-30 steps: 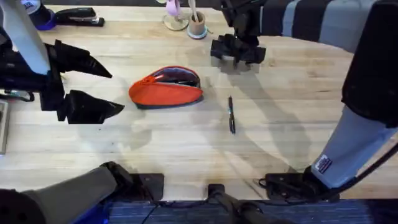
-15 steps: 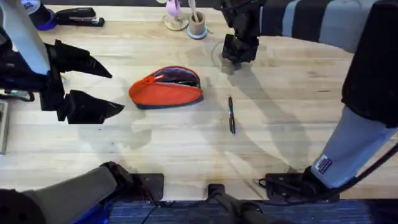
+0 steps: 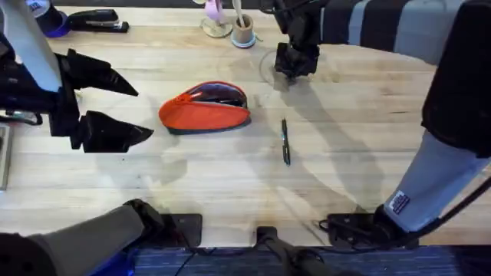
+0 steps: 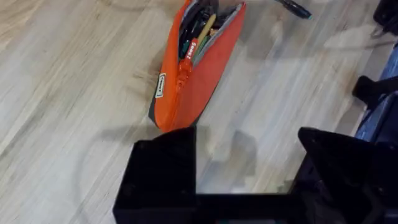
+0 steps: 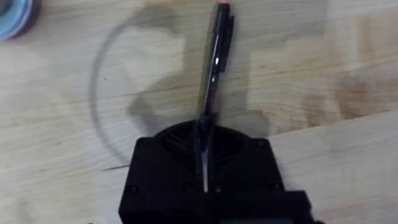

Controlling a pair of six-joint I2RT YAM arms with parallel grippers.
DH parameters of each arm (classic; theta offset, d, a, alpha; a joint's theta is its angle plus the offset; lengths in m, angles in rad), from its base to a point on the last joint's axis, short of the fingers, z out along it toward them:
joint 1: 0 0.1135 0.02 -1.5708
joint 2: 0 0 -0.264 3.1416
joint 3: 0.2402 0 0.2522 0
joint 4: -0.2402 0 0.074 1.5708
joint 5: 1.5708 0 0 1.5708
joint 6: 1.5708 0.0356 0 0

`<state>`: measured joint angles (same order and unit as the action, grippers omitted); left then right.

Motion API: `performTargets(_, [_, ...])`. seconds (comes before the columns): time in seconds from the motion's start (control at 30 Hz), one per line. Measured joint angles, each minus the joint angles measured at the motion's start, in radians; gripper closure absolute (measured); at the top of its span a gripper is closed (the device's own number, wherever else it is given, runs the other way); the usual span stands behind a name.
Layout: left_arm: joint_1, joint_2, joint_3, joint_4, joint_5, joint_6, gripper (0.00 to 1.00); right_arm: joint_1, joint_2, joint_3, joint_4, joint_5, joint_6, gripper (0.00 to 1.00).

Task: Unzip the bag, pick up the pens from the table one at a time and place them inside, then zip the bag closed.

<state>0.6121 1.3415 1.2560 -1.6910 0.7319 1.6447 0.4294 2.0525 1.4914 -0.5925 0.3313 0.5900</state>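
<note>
Overhead: right end effector unmoved; pen now clamped

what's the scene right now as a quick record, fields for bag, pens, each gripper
bag: orange pouch, unzipped, lying on the table
bag contents: items visible inside through the opening
pen on table: one, lying loose right of the bag
pen in grip: one, clamped between the right gripper's fingers, far side of the table
right gripper: shut on the pen
left gripper: open, left of the bag, holding nothing
</note>
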Motion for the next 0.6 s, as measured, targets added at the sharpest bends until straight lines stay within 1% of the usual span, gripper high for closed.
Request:
performTargets(0.2, [0.0,0.0,0.0,0.0,0.0,0.0,0.007,0.003,-0.036,-0.001,-0.041,-0.042,-0.094,0.97])
performTargets(0.6, [0.0,0.0,0.0,0.0,0.0,0.0,0.007,0.007,-0.277,-0.002,-0.151,-0.063,-0.233,0.97])
